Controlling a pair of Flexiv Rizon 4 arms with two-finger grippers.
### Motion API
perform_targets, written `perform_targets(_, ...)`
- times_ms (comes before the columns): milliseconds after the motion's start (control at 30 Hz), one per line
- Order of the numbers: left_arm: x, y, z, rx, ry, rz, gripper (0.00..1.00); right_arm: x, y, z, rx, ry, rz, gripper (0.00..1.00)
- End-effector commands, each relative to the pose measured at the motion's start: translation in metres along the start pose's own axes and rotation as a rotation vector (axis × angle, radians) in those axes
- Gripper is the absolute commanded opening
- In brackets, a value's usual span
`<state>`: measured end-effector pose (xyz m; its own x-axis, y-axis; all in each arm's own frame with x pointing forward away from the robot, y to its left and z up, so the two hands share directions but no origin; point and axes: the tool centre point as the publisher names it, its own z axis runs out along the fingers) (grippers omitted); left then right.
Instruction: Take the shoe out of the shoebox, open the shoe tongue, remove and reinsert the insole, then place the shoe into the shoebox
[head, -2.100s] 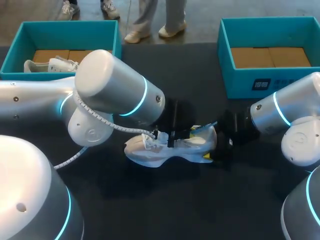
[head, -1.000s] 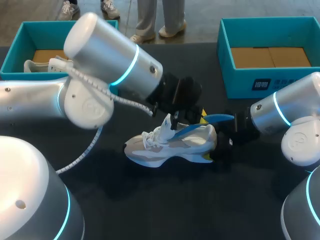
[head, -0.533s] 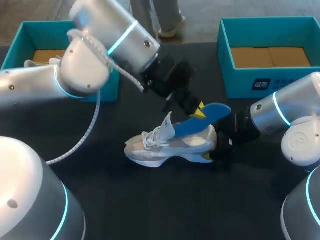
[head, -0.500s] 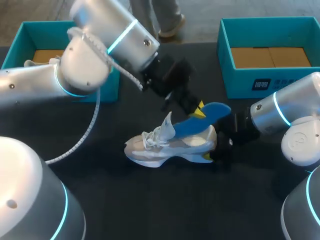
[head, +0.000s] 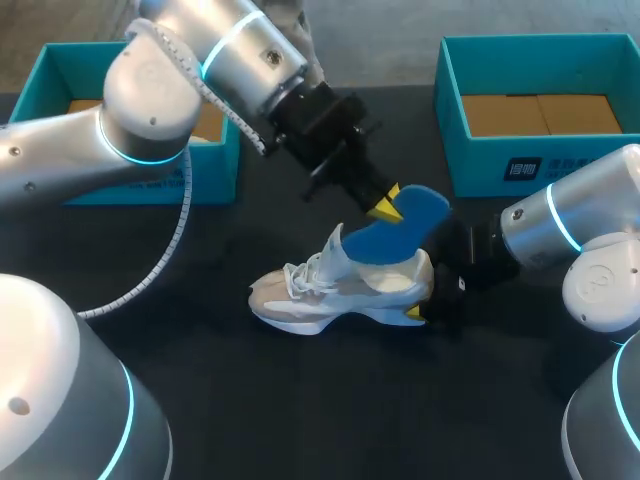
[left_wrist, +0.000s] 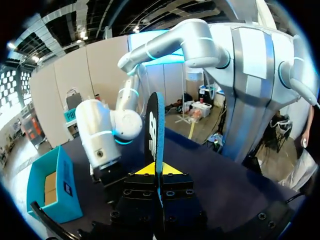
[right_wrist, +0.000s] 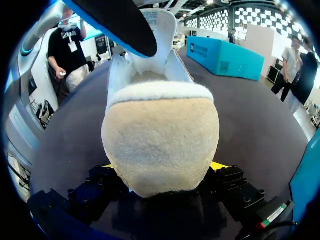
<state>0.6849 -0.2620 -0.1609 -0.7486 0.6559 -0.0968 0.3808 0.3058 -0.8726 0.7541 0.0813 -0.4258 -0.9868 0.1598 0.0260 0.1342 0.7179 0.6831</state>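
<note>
Left gripper (head: 385, 207) is clamped on the blue insole (head: 405, 225), its yellow tips pinching the insole's raised far end above the middle of the black table (head: 300, 400). In the left wrist view the insole (left_wrist: 154, 125) stands edge-on straight up between the closed fingers (left_wrist: 148, 170). The left arm (head: 150, 110) comes in over the teal shoebox (head: 30, 105) at the far left, hiding much of it. From the gripper the insole slopes down and leftward to the opening of the shoe (head: 340, 285); whether its lower end touches the inside I cannot tell.

A pale sneaker (white and grey, with laces), the shoe rests on its sole near the table's centre, toe pointing left and heel right. Its tongue (head: 335, 250) is pulled upright, just left of the insole.

At the heel, the right gripper (right_wrist: 164, 169) grips the shoe from both sides. In the right wrist view the fuzzy heel (right_wrist: 160, 140) fills the space between the yellow fingertips (right_wrist: 220, 165), with the tongue (right_wrist: 160, 27) upright beyond it and the insole's dark underside (right_wrist: 115, 20) overhead. The right arm (head: 570, 240) enters from the right edge.

Far right stands a second teal shoebox (head: 480, 165) with a brown cardboard floor, well apart from the shoe.
</note>
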Motion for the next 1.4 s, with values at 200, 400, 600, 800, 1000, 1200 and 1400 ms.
perform_targets(200, 0.002, -0.004, -0.014, 0.099, 0.117, 0.056, 0.00, -0.001, -0.001, 0.000, 0.002, -0.001, 0.000, 0.00)
perform_targets(400, 0.002, -0.004, -0.014, 0.099, 0.117, 0.056, 0.00, -0.001, -0.001, 0.000, 0.002, -0.001, 0.000, 0.00)
perform_targets(600, 0.002, -0.004, -0.014, 0.099, 0.117, 0.056, 0.00, -0.001, -0.001, 0.000, 0.002, -0.001, 0.000, 0.00)
perform_targets(800, 0.002, -0.004, -0.014, 0.099, 0.117, 0.056, 0.00, -0.001, -0.001, 0.000, 0.002, -0.001, 0.000, 0.00)
perform_targets(1000, 0.006, -0.007, -0.015, 0.118, 0.064, 0.024, 0.00, -0.001, -0.001, 0.000, 0.002, -0.001, 0.000, 0.00)
perform_targets(1200, 0.011, -0.025, -0.020, 0.142, -0.077, -0.064, 0.00, -0.001, -0.001, 0.000, 0.002, -0.001, 0.000, 0.00)
perform_targets(1400, 0.012, -0.048, -0.030, 0.212, -0.182, -0.130, 0.00, -0.001, -0.001, 0.000, 0.002, -0.001, 0.000, 0.00)
